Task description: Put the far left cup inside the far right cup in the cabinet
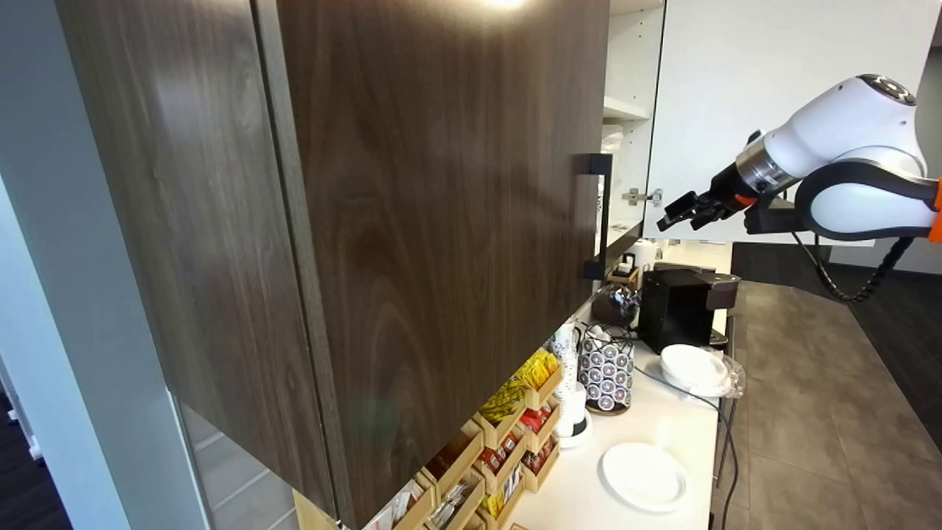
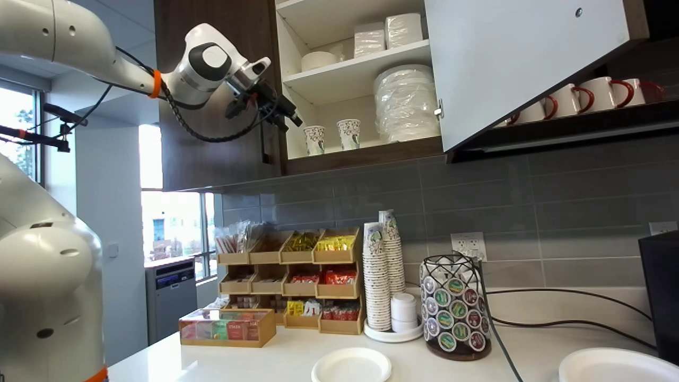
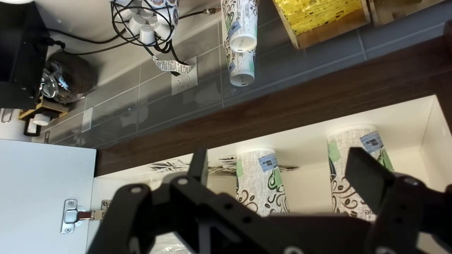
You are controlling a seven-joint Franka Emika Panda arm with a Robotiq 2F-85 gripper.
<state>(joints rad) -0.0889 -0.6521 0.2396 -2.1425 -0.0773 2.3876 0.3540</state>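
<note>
The black, two-fingered metal gripper (image 3: 280, 158) is held before the opening of the dark brown, wood-grained cabinet (image 1: 441, 221), its fingers spread wide; on the cabinet's smooth white floor (image 3: 300, 144), the tapered, upright left paper cup (image 2: 314, 140) and the matching right paper cup (image 2: 349, 133), printed with brown scrolls, are stood apart; near the cabinet's open, white-backed door (image 2: 520, 69), round white dishes (image 2: 406, 101) are stacked in crinkled clear plastic; beneath the cabinet, ribbed columns of nested paper cups (image 2: 377, 286) are set on a round white tray (image 2: 392, 337).

White, orange-banded arm (image 2: 48, 270), black claw (image 1: 679, 224)
</note>
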